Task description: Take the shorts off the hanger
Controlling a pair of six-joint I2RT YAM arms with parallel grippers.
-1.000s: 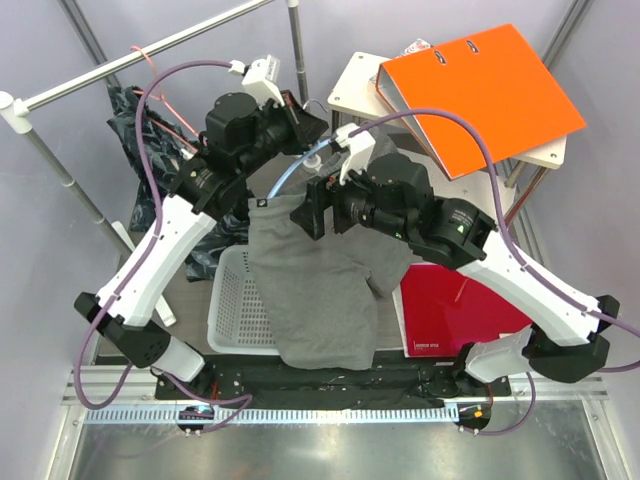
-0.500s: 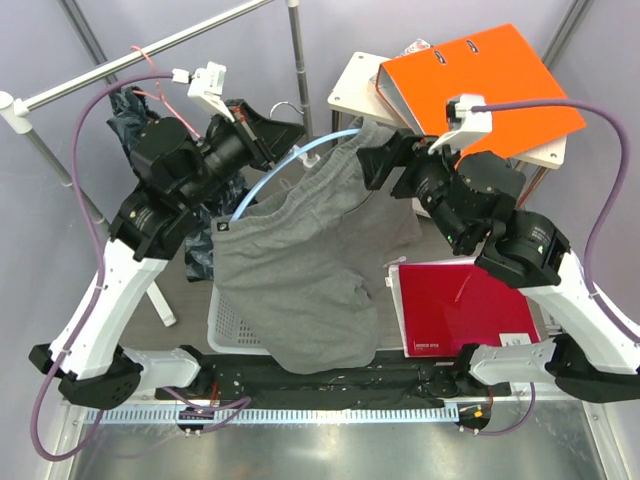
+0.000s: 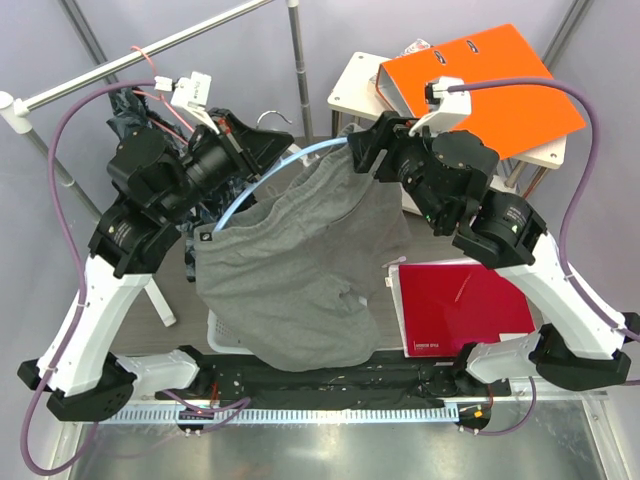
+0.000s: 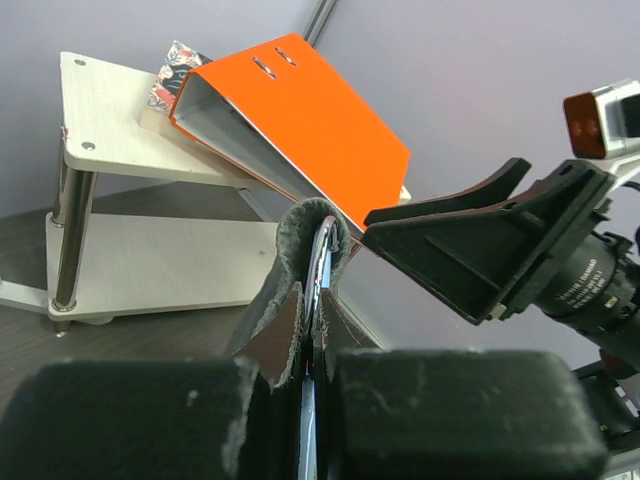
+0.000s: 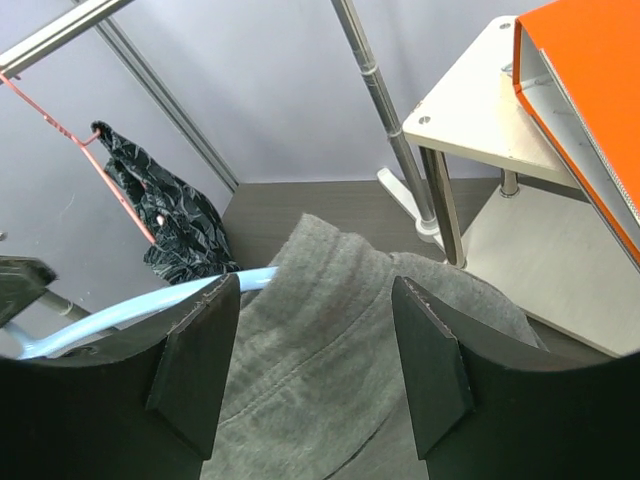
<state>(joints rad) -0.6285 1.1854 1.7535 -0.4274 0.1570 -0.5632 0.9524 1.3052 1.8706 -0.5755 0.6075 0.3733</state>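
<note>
The grey shorts [image 3: 300,270] hang from a light blue hanger [image 3: 300,153] held above the table. My left gripper [image 3: 262,150] is shut on the hanger's middle. In the left wrist view the closed jaws [image 4: 317,345] pinch the thin hanger [image 4: 322,250], with grey fabric looped over it. My right gripper [image 3: 362,158] is open at the right end of the waistband. In the right wrist view [image 5: 315,300] its jaws straddle the shorts [image 5: 340,330] without closing. The hanger [image 5: 190,295] runs off to the left.
A white basket [image 3: 225,320] sits under the shorts and a red binder [image 3: 460,305] lies to its right. An orange binder [image 3: 480,85] lies on a white side table [image 3: 352,90] at the back. A clothes rail [image 3: 150,50] holds a dark patterned garment [image 3: 135,105].
The left arm has lifted the hanger and shorts up and to the left. The right gripper has moved from the shorts' middle up to the waistband's right end. The shorts now hang spread out.
</note>
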